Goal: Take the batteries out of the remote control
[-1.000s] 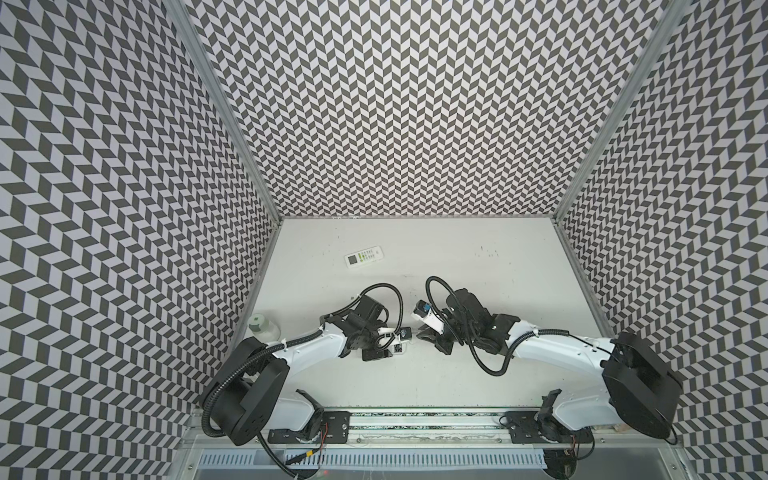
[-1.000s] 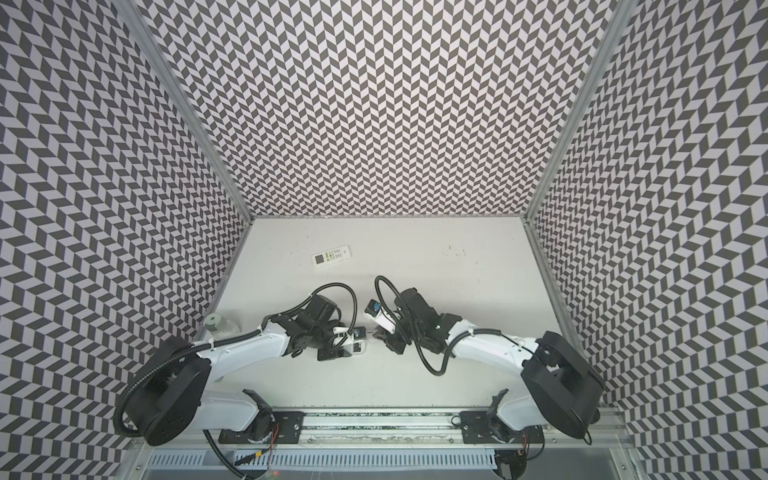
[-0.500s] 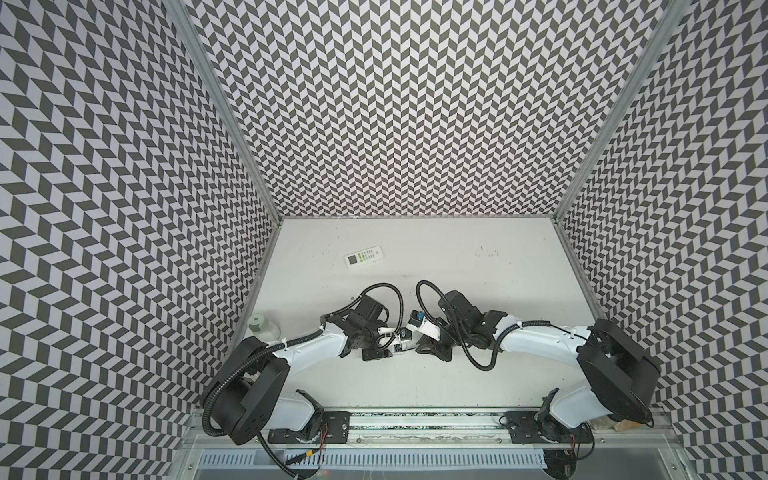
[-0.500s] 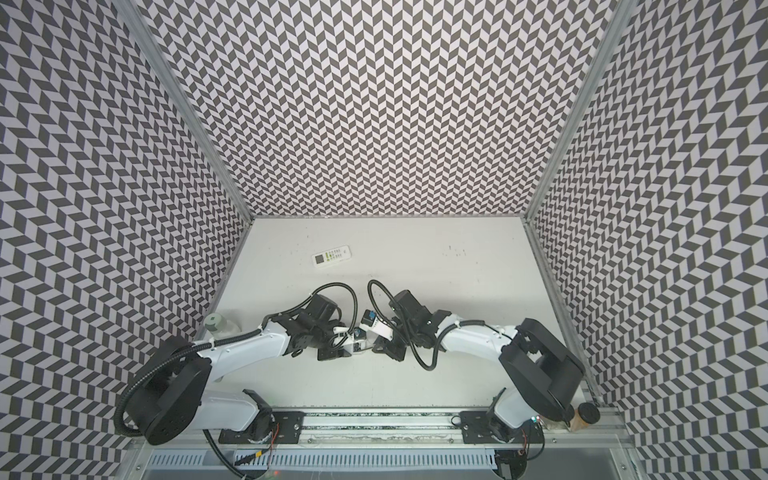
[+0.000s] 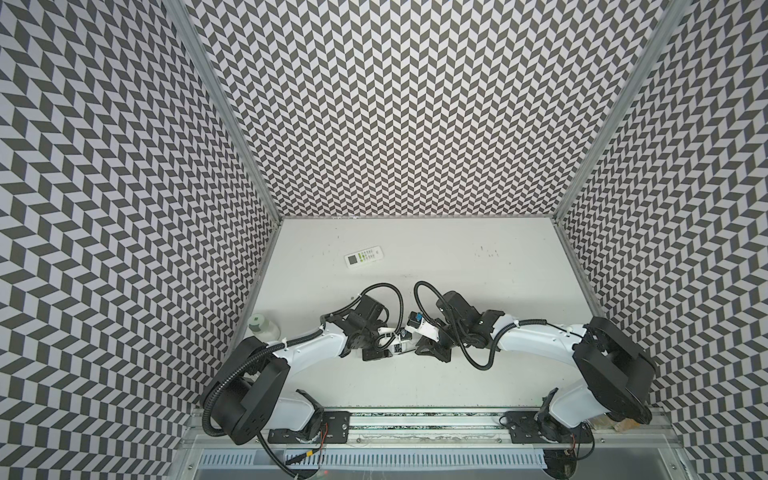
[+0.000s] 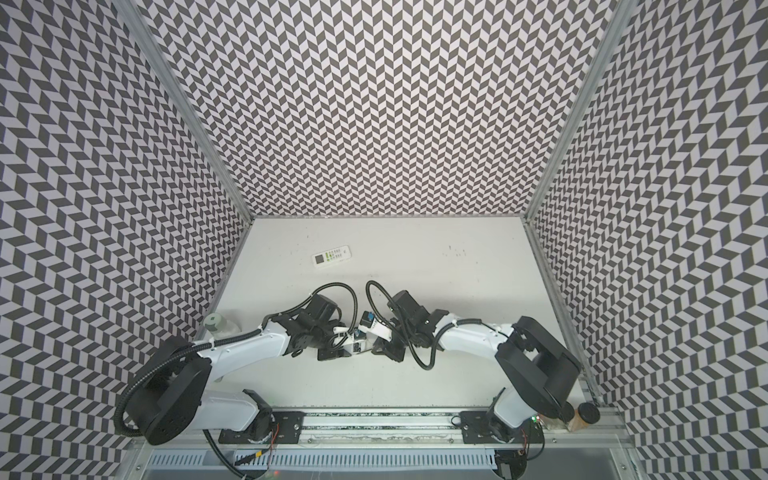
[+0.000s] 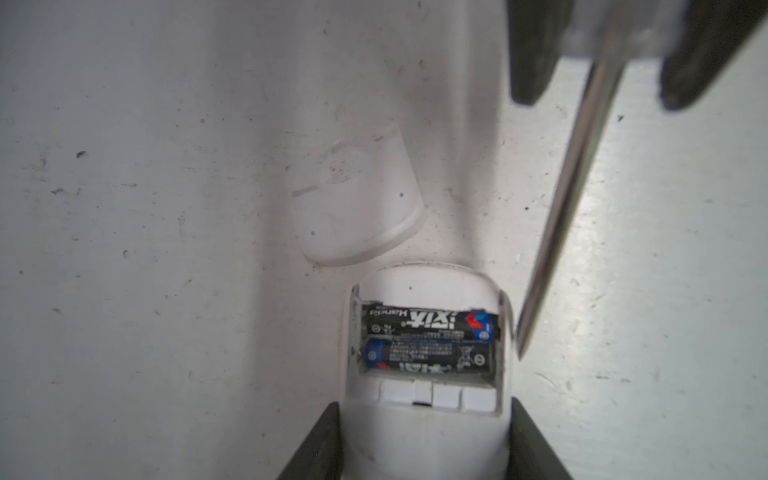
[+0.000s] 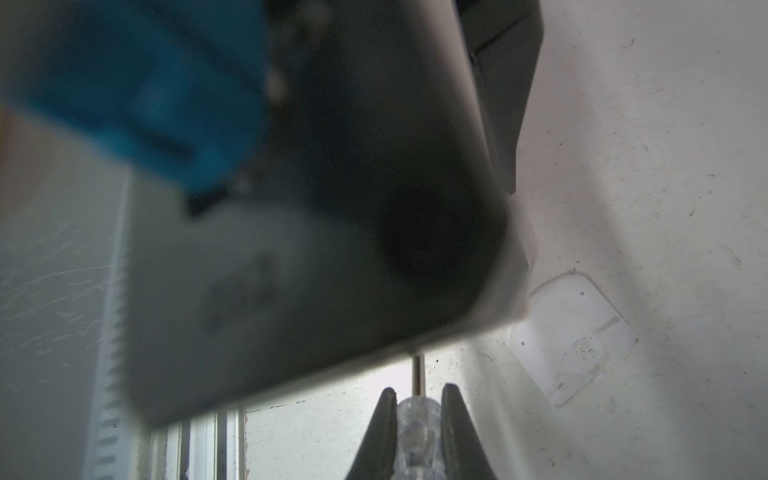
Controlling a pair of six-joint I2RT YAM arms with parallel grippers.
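**Both cells in the open remote, screwdriver tip at its side**

The left gripper [image 7: 424, 417] has its jaws clamped on the two long sides of the white remote control [image 7: 428, 286], which lies back-up on the tabletop [image 5: 457, 386], a little left of the middle and nearer the front edge than the back. Its compartment stands open. The two black batteries [image 7: 428, 326] sit inside it side by side, crosswise to the remote's length, with their blue ends at opposite sides.

The battery cover [image 7: 357, 203] lies flat on the tabletop just past the remote's rounded end, apart from it and slightly skewed. It also shows in the right wrist view [image 8: 573, 336].

The right gripper [image 8: 419, 392] has its jaws pressed together on the clear handle of the screwdriver [image 8: 417, 432]. In the left wrist view the metal shaft [image 7: 569, 199] slants down to the remote's outer edge beside the compartment. Whether the tip touches the casing cannot be told.

A second remote [image 5: 364, 258], white with green buttons, lies face-up toward the back left of the tabletop, well apart from the arms. A pale bottle [image 5: 262, 328] stands at the left edge.
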